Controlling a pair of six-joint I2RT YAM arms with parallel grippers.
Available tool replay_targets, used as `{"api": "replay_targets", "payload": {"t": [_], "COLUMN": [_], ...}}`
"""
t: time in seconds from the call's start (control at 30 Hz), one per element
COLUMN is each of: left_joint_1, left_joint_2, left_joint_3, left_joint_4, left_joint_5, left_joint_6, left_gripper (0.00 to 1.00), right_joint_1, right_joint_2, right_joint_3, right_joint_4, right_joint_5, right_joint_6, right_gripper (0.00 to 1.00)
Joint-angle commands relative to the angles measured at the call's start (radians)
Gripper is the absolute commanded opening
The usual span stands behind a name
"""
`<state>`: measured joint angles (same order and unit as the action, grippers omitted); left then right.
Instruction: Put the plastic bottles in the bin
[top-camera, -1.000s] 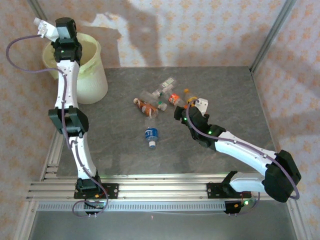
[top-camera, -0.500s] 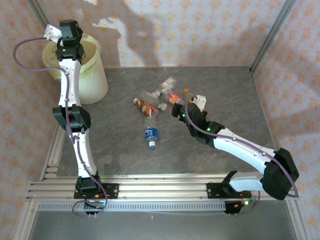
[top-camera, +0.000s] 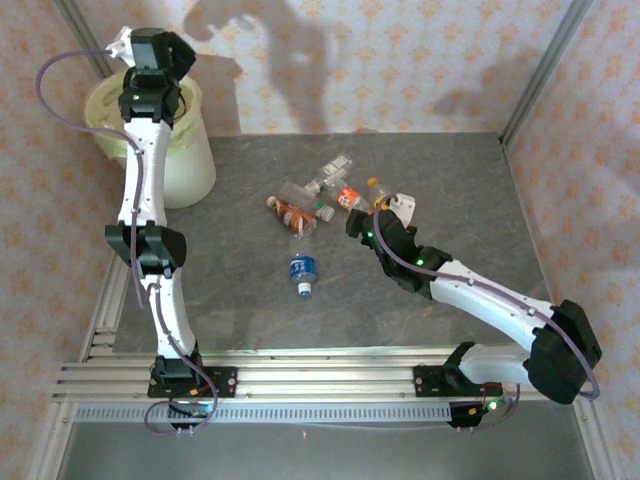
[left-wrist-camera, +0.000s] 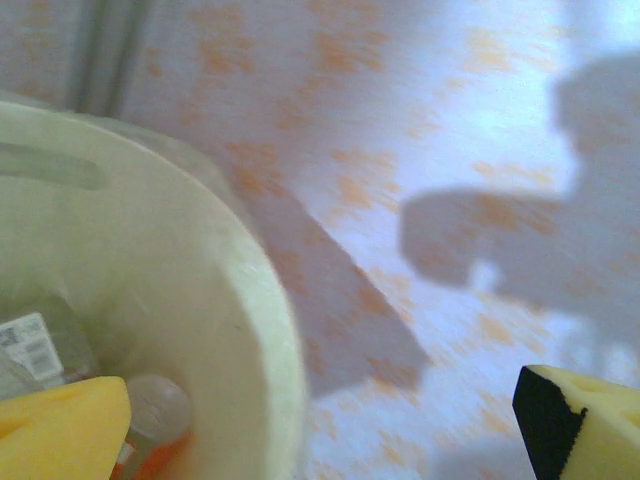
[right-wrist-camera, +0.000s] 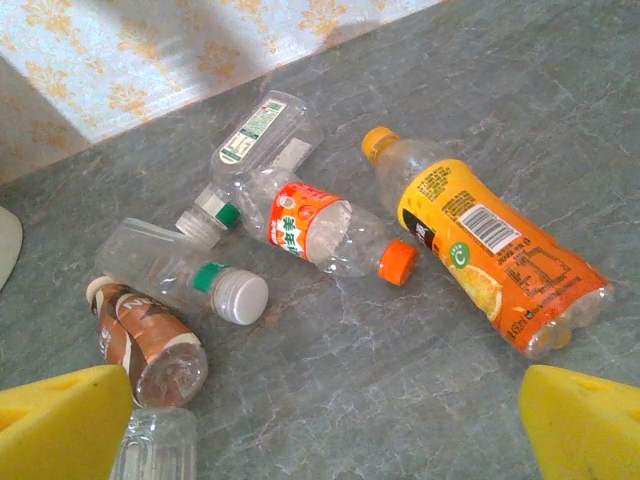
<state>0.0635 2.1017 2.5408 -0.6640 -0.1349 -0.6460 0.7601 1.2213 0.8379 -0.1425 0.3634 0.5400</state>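
Now the left hand (left-wrist-camera: 320, 425) hangs over the rim of the bin (top-camera: 190, 160), its pads spread wide with nothing between them. Plastic bottles (left-wrist-camera: 150, 410) lie inside the bin. Right of the bin, on the table (top-camera: 450, 180), more bottles lie clustered, with a blue-labelled bottle (top-camera: 302, 270) alone beside them. Farther right of the bin, the right hand (right-wrist-camera: 320, 420) hovers wide and empty beside an orange-labelled bottle (right-wrist-camera: 490, 255).

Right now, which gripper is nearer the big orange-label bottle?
Right. The right gripper hovers open right beside the orange-label bottle. The left gripper is open above the bin, far off to the left.
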Motion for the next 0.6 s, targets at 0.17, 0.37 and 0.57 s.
{"api": "replay_targets", "payload": {"t": [0.17, 0.37, 0.57], "left_joint_1": [-0.122, -0.252, -0.349], "left_joint_2": [-0.267, -0.452, -0.604], "left_joint_3": [-0.297, -0.56, -0.8], "left_joint_4": [0.089, 0.125, 0.068], "left_joint_5": [0.078, 0.071, 0.069], "left_joint_6": [0.149, 0.261, 0.259], "left_gripper": [1.0, 1.0, 1.0], "right_joint_1": [-0.005, -0.005, -0.005], "right_joint_2": [-0.032, -0.032, -0.031], "right_joint_3": [-0.04, -0.067, -0.092], "right_joint_4": [-0.022, 0.026, 0.091], "right_joint_5": [0.01, 0.004, 0.009], "right_joint_6": [0.0, -0.022, -0.051], "right_gripper": [0.99, 0.99, 0.99]}}
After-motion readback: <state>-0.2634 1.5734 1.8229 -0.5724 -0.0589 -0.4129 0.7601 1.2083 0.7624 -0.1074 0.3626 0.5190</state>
